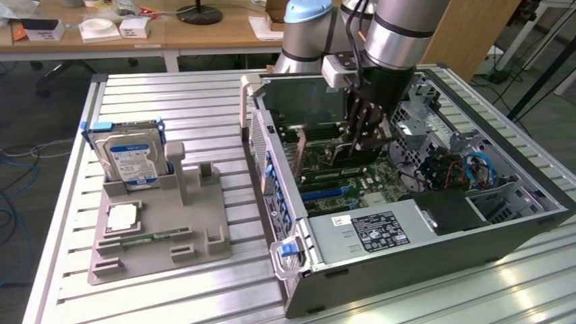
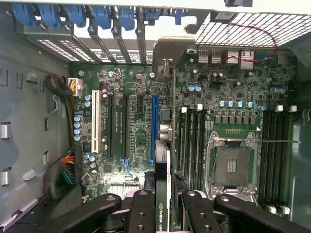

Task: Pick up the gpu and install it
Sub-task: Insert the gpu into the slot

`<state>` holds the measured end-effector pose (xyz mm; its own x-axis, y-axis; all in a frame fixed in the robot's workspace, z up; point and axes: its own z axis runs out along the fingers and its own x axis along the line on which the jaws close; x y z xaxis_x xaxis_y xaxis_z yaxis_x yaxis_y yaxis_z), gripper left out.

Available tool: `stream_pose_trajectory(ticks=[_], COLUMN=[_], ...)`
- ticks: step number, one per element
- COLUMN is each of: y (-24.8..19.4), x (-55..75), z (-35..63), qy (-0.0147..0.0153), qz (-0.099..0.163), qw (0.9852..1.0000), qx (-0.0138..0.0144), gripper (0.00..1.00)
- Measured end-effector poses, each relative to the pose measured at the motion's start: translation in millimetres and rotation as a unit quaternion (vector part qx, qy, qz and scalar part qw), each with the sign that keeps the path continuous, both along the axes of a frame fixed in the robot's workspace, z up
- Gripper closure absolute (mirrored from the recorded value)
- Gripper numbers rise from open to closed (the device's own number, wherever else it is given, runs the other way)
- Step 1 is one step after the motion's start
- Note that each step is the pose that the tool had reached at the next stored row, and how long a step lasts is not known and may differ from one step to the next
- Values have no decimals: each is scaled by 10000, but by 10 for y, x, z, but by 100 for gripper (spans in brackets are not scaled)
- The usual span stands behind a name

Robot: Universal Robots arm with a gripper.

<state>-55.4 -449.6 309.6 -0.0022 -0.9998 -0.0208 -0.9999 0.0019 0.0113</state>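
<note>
Here the gripper (image 2: 166,201) is clamping the gpu (image 2: 162,179), its fingers (image 2: 141,213) partway closed and pressing on the card's two flat faces, so that the card is hanging edge-down directly under it. The card is hovering inside the open case (image 1: 432,266), just over the board (image 2: 136,87). It is running alongside the blue slot (image 2: 154,121), close beside it rather than seated in it as far as I can tell. Its silver bracket (image 2: 167,51) is pointing away from the gripper toward the rear slot covers (image 2: 104,46). By its look, the gpu is going to handle as a light, stiff, thin thing, but a fragile one: a knock is risking its bare components and contact edge, and a sideways push is risking a scraped slot. Gripping it across the faces near the top edge, as is being done here, is looking like the sound hold, since it is leaving the lower edge and bracket free. Below the gripper the case is also holding a bare socket (image 2: 231,167) and rows of memory slots (image 2: 192,141), with a power supply (image 1: 373,229) off to one side. Well away from the gripper, outside the case, a grey rack (image 1: 162,250) is carrying a hard drive (image 1: 133,158), a chip (image 1: 121,217) and a memory stick (image 1: 148,237).
</note>
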Motion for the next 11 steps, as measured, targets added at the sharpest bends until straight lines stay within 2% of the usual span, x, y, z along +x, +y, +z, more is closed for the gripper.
stream_pose_trajectory(ticks=[5,10,11], y=[-11,-12,-12], x=[-3,-6,-12], z=[-77,-84,-90], qy=[-5,-12,-23], qz=[4,3,6], qw=[10000,10000,10000], qx=[0,4,-3], gripper=[74,74,74])
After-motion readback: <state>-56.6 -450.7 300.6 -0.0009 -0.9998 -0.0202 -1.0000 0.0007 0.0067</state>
